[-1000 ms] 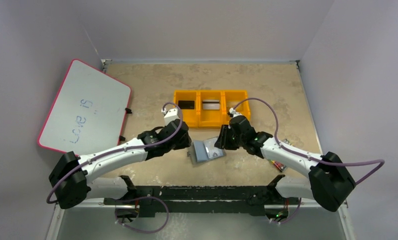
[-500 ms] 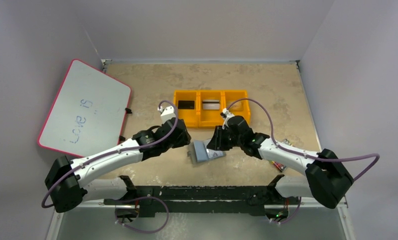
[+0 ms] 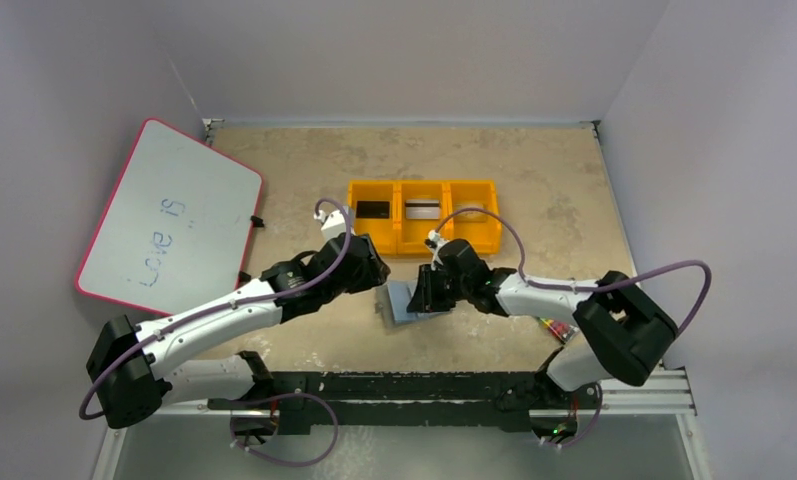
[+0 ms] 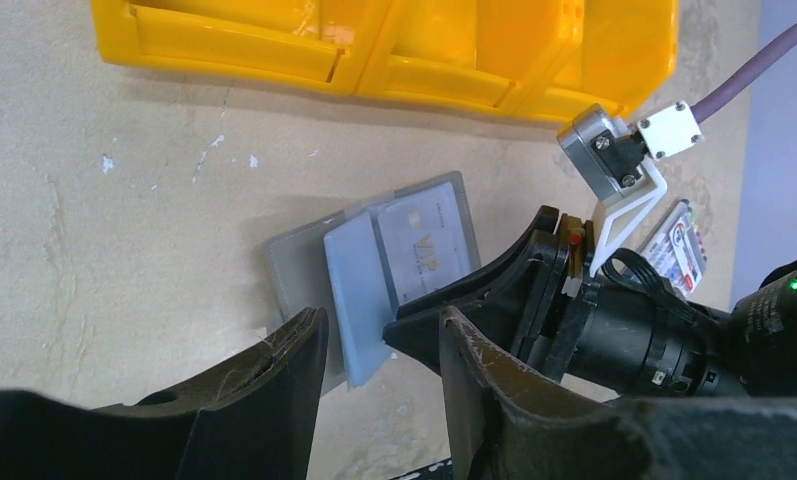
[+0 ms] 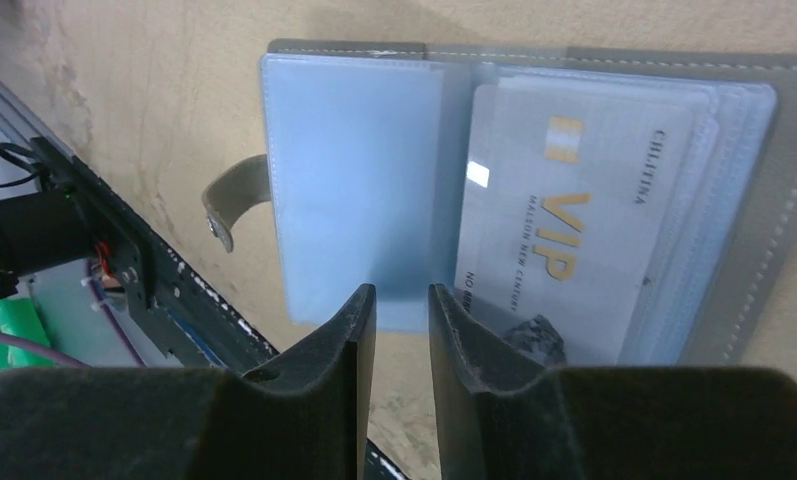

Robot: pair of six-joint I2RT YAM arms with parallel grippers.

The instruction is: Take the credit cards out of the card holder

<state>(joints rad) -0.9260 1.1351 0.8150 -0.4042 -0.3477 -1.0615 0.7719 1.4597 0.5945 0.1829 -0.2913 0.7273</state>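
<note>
In card holder (image 5: 354,180), "VIP" card (image 5: 574,230)

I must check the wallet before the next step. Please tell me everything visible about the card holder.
The card holder lies open and flat on the beige table, near the yellow bin tray. Its cover is dark grey with pale stitching; inside are clear blue-grey plastic sleeves. One sleeve looks empty; the other holds a pale card printed VIP in gold. A grey snap tab sticks out beside the empty sleeve. The right hand hovers at its edge, fingers slightly apart; contact is unclear.
</note>
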